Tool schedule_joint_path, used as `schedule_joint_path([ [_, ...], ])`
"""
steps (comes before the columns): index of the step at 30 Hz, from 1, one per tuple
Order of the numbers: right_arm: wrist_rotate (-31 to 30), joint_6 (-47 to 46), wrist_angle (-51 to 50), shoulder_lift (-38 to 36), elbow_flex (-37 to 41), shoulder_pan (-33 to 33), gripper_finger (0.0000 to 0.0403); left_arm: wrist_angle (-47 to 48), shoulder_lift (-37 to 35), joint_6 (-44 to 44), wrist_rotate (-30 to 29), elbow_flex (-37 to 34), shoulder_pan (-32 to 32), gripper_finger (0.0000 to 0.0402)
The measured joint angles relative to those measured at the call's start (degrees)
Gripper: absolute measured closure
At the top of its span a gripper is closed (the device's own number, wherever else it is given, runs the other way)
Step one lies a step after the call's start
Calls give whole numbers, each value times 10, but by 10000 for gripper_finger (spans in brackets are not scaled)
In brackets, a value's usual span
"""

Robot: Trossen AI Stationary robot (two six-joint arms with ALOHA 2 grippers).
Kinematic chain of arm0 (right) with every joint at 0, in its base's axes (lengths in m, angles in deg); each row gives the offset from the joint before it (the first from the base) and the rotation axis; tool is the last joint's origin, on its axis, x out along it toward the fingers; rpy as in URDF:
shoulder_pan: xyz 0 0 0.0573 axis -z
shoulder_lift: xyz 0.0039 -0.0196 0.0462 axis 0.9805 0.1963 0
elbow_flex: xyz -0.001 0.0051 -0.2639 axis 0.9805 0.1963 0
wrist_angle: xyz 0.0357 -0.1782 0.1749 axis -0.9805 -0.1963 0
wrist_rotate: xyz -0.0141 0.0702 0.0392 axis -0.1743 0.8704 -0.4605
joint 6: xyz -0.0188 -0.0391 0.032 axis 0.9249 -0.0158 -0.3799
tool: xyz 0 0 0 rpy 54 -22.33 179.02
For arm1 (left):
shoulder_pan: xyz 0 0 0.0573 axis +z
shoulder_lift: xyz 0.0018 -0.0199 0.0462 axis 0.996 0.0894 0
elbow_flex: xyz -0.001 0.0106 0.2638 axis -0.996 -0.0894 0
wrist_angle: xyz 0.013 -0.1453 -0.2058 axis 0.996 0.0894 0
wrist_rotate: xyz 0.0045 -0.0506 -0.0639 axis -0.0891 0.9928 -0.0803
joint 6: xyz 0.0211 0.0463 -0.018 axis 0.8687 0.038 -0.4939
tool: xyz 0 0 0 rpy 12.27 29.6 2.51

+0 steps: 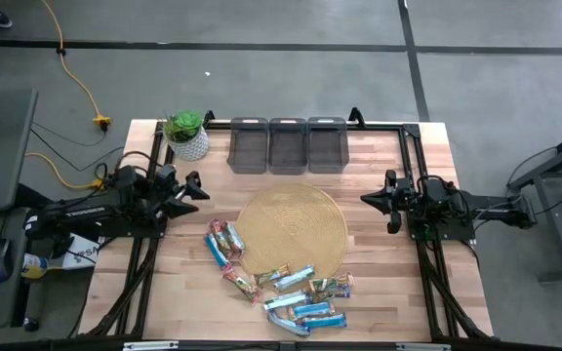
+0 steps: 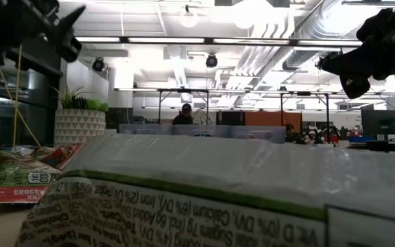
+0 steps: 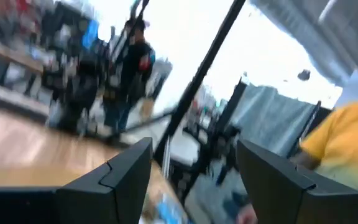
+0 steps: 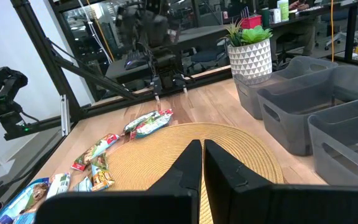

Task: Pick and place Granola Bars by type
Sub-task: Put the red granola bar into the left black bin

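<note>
Several granola bars (image 1: 279, 285) in blue-and-white, red and greenish-gold wrappers lie flat on the near half of the table, some overlapping the edge of a round woven mat (image 1: 292, 228). The right wrist view shows them too (image 4: 146, 122). One wrapper (image 2: 218, 199) lies right in front of the low camera and hides most of the table. My left gripper (image 1: 196, 188) hovers open above the table's left side, beyond the bars (image 3: 194, 180). My right gripper (image 1: 377, 200) hangs shut above the table's right side, beside the mat (image 4: 202, 163).
Three dark grey bins (image 1: 288, 144) stand in a row at the far edge. A potted plant (image 1: 186, 135) in a white pot stands left of them. The black frame rails (image 1: 410, 146) run along the table's sides. A person (image 2: 182, 116) stands far behind the table.
</note>
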Motion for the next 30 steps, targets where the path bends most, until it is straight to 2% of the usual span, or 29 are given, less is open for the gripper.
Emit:
schedule_joint_path([
  [8, 0, 0, 0, 0, 0, 0, 402, -28, 0, -46, -96, 1, 0, 172],
  [15, 0, 0, 0, 0, 0, 0, 402, -73, 0, -32, -118, 1, 0, 172],
  [19, 0, 0, 0, 0, 0, 0, 402, -42, 0, -18, -122, 32, 0, 172],
  [23, 0, 0, 0, 0, 0, 0, 402, 92, 1, 46, -131, 116, 0, 172],
  [27, 0, 0, 0, 0, 0, 0, 402, 338, 20, 151, -151, 261, 0, 172],
  [30, 0, 0, 0, 0, 0, 0, 402, 507, 61, 232, -177, 375, 0, 172],
])
